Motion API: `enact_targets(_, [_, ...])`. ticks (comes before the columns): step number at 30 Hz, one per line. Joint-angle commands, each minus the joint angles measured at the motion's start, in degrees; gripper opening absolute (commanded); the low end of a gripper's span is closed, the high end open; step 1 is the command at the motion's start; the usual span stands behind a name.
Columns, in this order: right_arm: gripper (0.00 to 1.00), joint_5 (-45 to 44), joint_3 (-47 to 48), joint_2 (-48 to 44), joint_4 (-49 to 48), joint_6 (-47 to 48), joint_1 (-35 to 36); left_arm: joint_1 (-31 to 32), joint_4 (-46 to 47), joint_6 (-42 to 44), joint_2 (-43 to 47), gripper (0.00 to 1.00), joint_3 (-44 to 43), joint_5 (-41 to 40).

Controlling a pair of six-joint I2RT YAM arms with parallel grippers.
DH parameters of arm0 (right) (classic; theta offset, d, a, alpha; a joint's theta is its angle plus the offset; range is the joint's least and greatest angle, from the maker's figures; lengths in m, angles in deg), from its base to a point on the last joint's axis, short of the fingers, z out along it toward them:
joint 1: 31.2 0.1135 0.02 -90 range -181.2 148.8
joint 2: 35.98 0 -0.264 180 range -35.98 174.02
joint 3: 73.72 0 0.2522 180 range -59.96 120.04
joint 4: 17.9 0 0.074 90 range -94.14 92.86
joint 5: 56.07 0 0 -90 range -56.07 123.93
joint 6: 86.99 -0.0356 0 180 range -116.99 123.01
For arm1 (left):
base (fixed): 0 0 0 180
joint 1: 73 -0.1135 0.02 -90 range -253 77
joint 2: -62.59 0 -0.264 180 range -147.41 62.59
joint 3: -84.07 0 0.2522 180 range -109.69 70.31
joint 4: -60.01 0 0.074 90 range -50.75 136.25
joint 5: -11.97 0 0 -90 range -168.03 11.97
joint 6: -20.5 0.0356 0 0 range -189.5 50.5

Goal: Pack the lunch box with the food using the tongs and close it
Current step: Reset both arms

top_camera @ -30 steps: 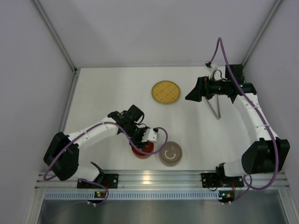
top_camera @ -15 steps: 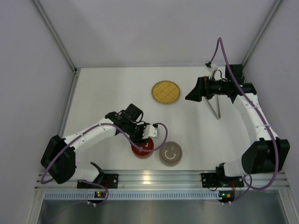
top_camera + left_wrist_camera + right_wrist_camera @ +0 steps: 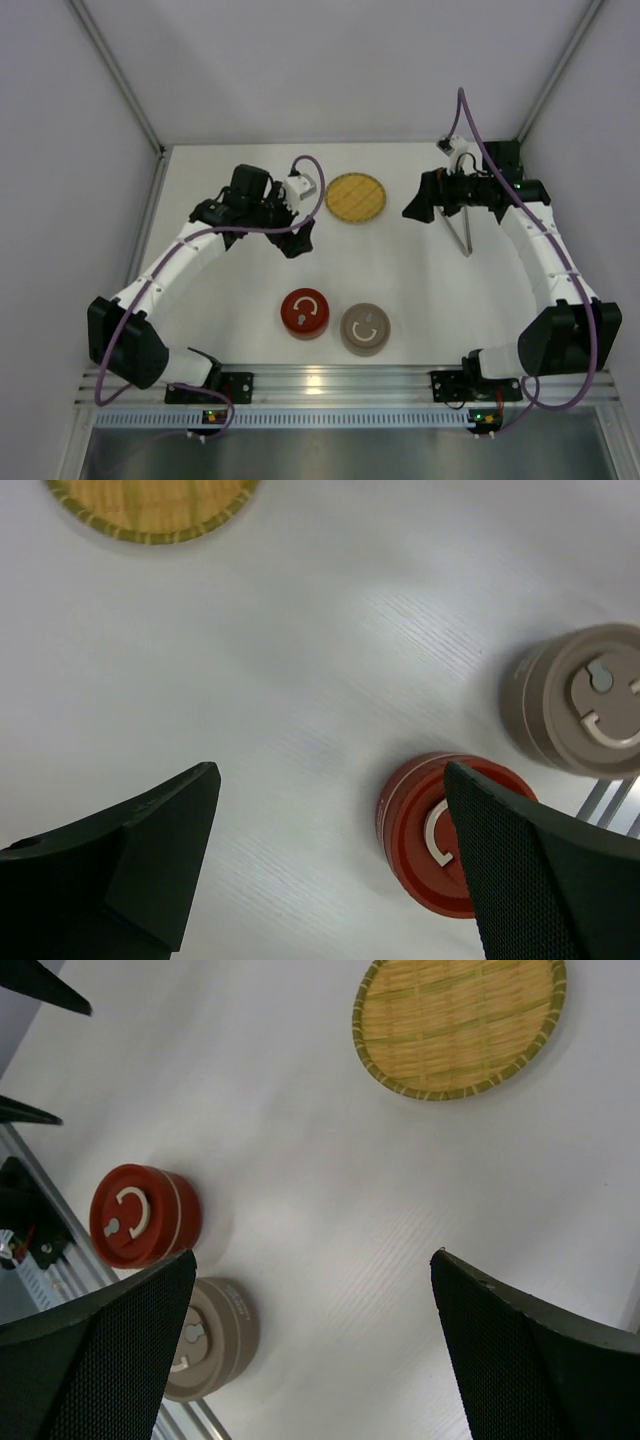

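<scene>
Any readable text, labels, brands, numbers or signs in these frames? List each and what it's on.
No readable words, brands or numbers in any view.
Lid of the red tin: only a cream C-shaped mark with a dot, no lettering.
Lid of the beige tin: same mark, no lettering.
The woven plate: plain.

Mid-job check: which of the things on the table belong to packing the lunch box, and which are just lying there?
Belongs to the job:
- tongs, lying at the far right
- red tin, lid on
- beige tin, lid on
(No food is in view.)

Just lying about:
- woven yellow plate, empty
</scene>
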Motion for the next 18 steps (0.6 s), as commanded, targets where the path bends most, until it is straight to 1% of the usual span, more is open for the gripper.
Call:
enact_targets(1, [0.99, -5.48, -1.53, -3.1, 2.38, 4.89, -0.92, -2.5, -2.98, -14.2, -1.8, 0.98, -6.24, -4.38])
enact_targets(2, [0.99, -6.27, -2.06, -3.28, 2.21, 5.51, -1.0, -3.55, -3.95, -16.56, -2.16, 0.98, -7.12, -5.27])
enact_targets(4, [0.99, -8.91, -3.46, -3.72, 1.68, 6.83, -1.09, -7.5, -4.66, -17.81, -1.56, 0.98, -6.78, -3.62])
enact_targets(6, [0.99, -10.75, -4.35, -3.72, 1.59, 7.97, -1.44, -11.36, -3.79, -17.82, -0.07, 0.98, -3.28, -0.81])
enact_targets(10, [0.99, -13.49, -8.29, -3.37, -0.16, 9.38, -2.94, -15.24, -2.02, -17.21, 4.59, 0.98, 2.7, -5.35])
enact_targets(11, [0.99, -14.01, -9.27, -3.37, -0.78, 9.39, -4.94, -16.21, -1.85, -16.59, 4.95, 0.98, 3.67, -5.62])
enact_targets(12, [0.99, -15.06, -9.97, -3.28, -1.31, 9.47, -5.48, -18.56, -1.85, -16.5, 5.04, 0.98, 4.47, -6.15])
enact_targets(13, [0.99, -15.33, -11.37, -3.02, -1.66, 9.73, -6.27, -20.15, -2.11, -15.89, 4.69, 0.98, 5.52, -5.37])
enact_targets(14, [0.99, -15.94, -11.99, -2.76, -2.27, 10.08, -6.62, -23.48, -2.55, -15.71, 4.34, 0.98, 5.79, -4.67])
enact_targets(16, [0.99, -16.65, -13.75, -2.49, -2.98, 10.7, -7.33, -27.01, -2.9, -14.92, 3.37, 0.98, 6.49, -1.51])
enact_targets(18, [0.99, -17.7, -15.07, -2.4, -3.86, 11.23, -7.59, -31.92, -2.38, -14.39, 3.11, 0.98, 7.11, -1.06])
